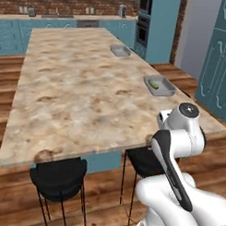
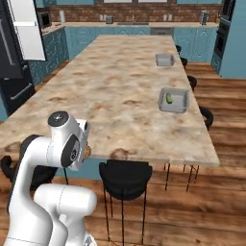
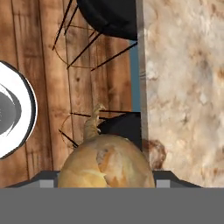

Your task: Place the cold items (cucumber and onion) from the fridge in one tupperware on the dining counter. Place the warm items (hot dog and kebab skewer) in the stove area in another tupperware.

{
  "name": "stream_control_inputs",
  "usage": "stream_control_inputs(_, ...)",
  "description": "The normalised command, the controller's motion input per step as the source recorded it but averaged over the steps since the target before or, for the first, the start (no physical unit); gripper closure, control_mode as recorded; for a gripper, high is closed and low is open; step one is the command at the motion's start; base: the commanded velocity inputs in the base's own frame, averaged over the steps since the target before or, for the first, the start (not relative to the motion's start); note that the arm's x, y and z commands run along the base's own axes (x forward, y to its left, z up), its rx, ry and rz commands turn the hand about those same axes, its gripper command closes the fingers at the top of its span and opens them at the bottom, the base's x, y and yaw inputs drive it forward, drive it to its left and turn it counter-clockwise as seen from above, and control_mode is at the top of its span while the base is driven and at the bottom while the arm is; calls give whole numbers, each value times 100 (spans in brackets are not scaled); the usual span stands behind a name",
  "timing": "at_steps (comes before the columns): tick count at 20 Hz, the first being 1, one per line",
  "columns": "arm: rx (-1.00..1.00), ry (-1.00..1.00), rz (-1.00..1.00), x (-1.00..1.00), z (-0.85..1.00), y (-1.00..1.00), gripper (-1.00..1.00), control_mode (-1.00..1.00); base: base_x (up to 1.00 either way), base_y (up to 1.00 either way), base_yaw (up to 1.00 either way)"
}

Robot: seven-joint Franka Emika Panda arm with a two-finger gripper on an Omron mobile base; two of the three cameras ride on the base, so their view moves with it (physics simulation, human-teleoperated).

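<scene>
The onion, a tan bulb with a thin tip, sits between the fingers of my gripper, which is shut on it. The hand hangs just off the near edge of the dining counter, over a stool and the wooden floor. The dark green cucumber lies in the nearer grey tupperware at the counter's right side. Farther back on the same side stands a second tupperware with nothing showing in it. The black fridge stands at the left with its door open.
Black stools line the near edge of the counter and more stand along its right side. In the hand view the counter edge runs top to bottom, with a stool beside it. Teal cabinets stand to the right.
</scene>
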Motion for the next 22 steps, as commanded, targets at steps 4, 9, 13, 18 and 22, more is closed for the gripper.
stream_control_inputs(4, 0, 0, 0, 0, 0, 0, 100, 100, 15, -100, 1)
stream_control_inputs(9, 0, 0, 0, 0, 0, 0, 100, 100, 31, -100, 5)
stream_control_inputs(13, 0, 0, 0, 0, 0, 0, 100, 100, 52, -100, 9)
stream_control_inputs(18, 0, 0, 0, 0, 0, 0, 100, 100, 59, -100, 19)
stream_control_inputs(22, 0, 0, 0, 0, 0, 0, 100, 100, 63, -100, 23)
